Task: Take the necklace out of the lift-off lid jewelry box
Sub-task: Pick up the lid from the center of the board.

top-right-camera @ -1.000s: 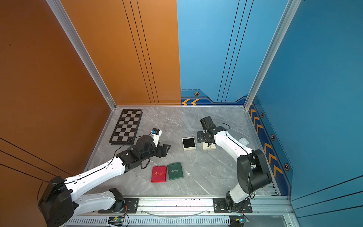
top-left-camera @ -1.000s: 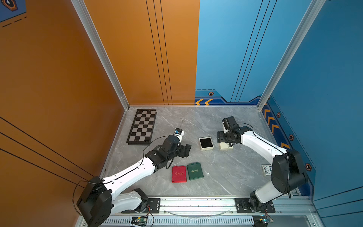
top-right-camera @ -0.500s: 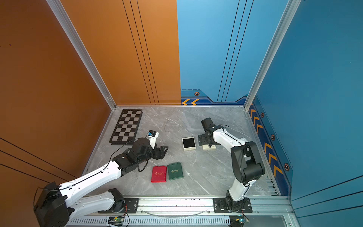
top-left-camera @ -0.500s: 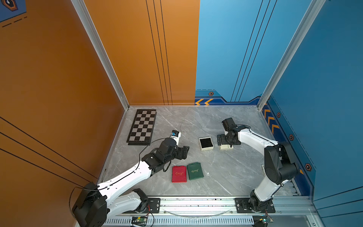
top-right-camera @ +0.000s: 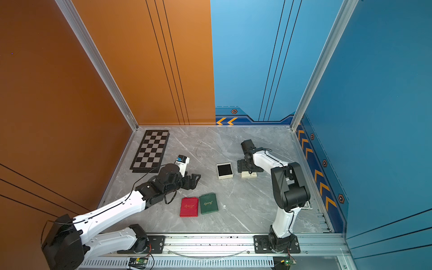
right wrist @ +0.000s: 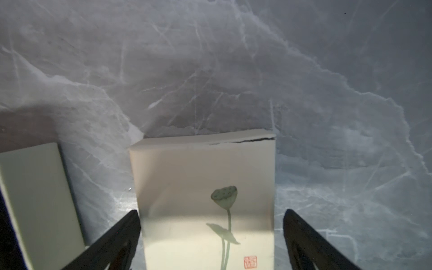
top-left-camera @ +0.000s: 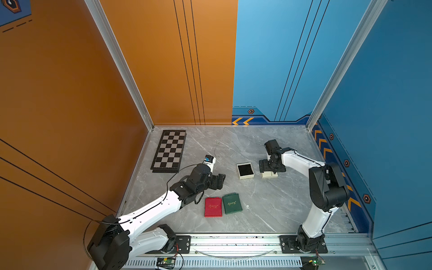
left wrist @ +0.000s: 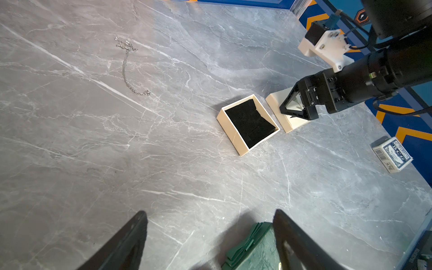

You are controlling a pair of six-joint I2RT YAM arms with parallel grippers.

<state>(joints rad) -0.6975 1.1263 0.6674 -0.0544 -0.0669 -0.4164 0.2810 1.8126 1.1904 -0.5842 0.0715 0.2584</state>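
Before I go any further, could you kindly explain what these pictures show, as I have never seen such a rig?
These are two robot arms at the edge of a marble table, each ending in a two-fingered gripper. Two pictures look down from overhead; two come from cameras on the wrists. On the table lie an open box with black lining, its lid beside it, a necklace well apart from the box, a chessboard, a red case, a green case and a pack of cards. The left gripper is open and empty. The right gripper is open, its jaws either side of the lid, which rests on the table. Nothing is held.
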